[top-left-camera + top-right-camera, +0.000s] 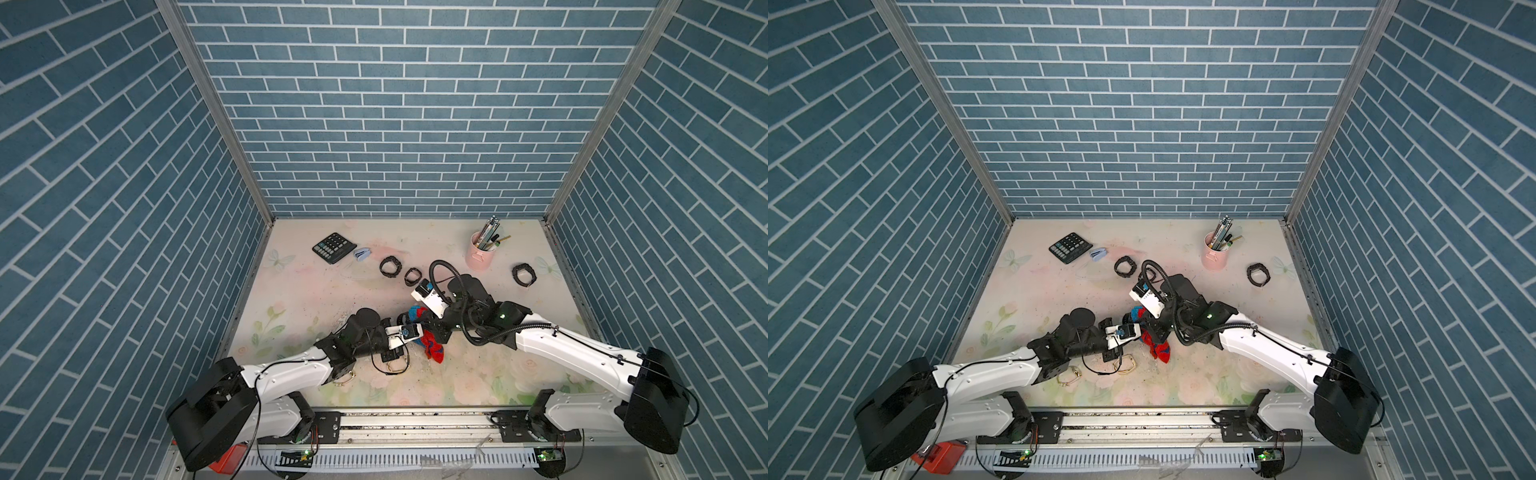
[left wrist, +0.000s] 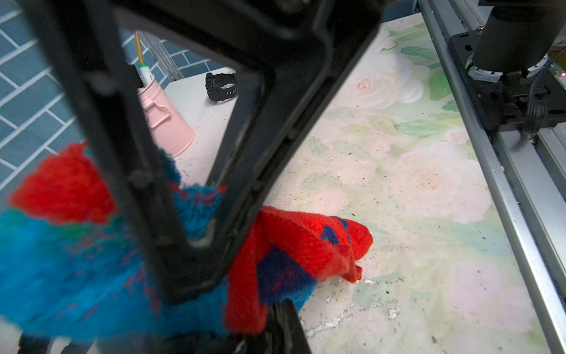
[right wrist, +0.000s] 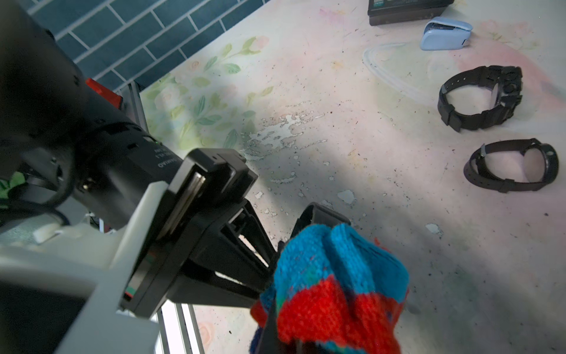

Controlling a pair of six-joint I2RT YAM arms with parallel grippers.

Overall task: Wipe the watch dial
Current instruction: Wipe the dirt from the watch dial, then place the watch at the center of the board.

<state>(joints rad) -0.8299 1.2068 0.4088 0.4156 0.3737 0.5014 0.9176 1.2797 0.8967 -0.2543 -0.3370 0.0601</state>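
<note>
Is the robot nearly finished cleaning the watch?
Done: the left claw is shut on the watch, and the right claw is shut on the red and blue cloth. In hand: the cloth covers the watch, hiding its dial. Left: rubbing, then letting go. Whether the dial is clean cannot be seen.

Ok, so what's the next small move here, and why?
Probably a short rub with the right gripper: it pinches the cloth, bunched against the watch that the left gripper holds. Their contact is hidden, so this is a guess.
</note>
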